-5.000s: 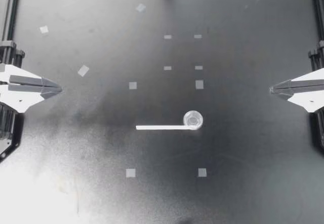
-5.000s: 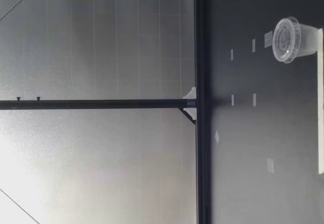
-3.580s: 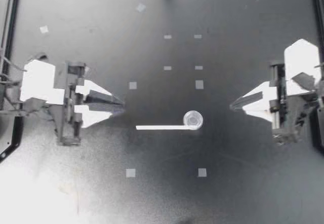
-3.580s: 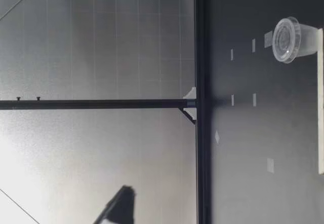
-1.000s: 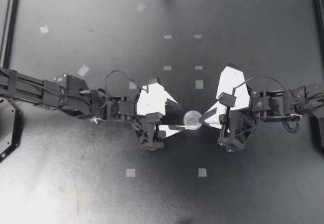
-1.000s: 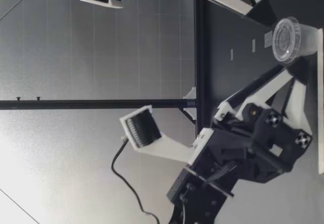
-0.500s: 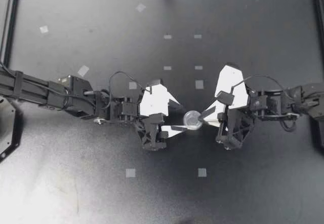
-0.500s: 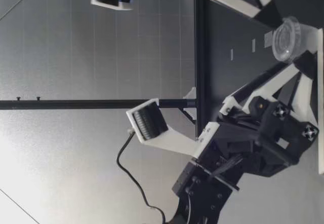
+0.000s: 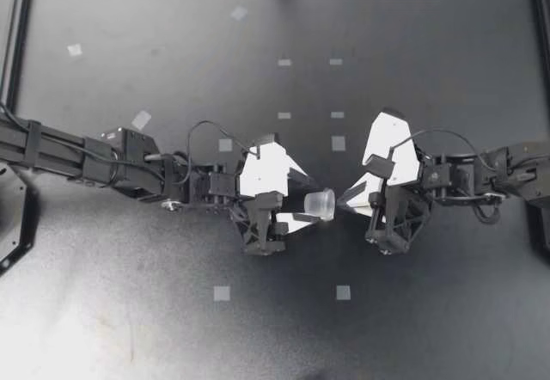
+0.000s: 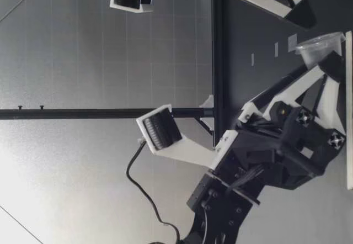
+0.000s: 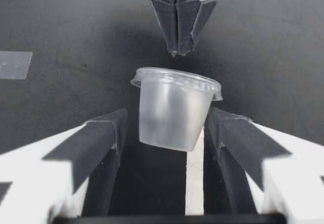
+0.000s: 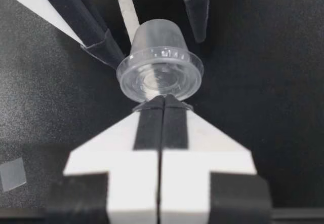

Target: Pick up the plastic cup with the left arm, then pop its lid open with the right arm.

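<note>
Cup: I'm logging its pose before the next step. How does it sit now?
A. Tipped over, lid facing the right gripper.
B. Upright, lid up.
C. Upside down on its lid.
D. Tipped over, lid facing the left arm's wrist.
A: the cup lies tipped over, its lidded rim turned toward my right gripper, whose shut tips point at it.

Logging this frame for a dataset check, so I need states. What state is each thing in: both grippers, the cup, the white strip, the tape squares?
Left gripper: open, one finger on either side of the cup.
Right gripper: shut, tip at the cup's lid.
Lidded cup: lid on, on its side, lid facing the right gripper.
White strip: lying flat, passing under the cup.
Tape squares: stuck flat.
</note>
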Robot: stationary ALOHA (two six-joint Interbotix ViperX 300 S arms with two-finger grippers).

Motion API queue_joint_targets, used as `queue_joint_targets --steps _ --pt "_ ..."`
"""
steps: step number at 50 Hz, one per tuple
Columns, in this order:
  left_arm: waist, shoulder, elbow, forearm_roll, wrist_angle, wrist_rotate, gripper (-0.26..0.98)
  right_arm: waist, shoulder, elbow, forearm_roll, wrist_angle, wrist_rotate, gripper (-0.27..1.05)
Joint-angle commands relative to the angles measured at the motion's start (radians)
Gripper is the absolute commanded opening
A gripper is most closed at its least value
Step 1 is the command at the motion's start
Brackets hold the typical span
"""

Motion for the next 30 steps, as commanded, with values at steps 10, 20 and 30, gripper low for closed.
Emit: queue_joint_targets --steps 10,20,30 --pt "0.003 -0.02 -0.008 0.002 -0.003 -0.002 0.62 -0.008 -0.009 -0.011 -0.002 -0.009 -0.002 -0.03" --pt "0.003 -0.017 -0.009 0.002 -0.003 0.0 0.6 -0.008 -0.011 -0.011 0.0 -0.009 -0.002 -0.03" --pt "-0.006 -0.015 -0.006 0.003 -0.003 0.002 0.53 -0.008 -0.015 -0.011 -0.002 -0.009 -0.002 -0.03"
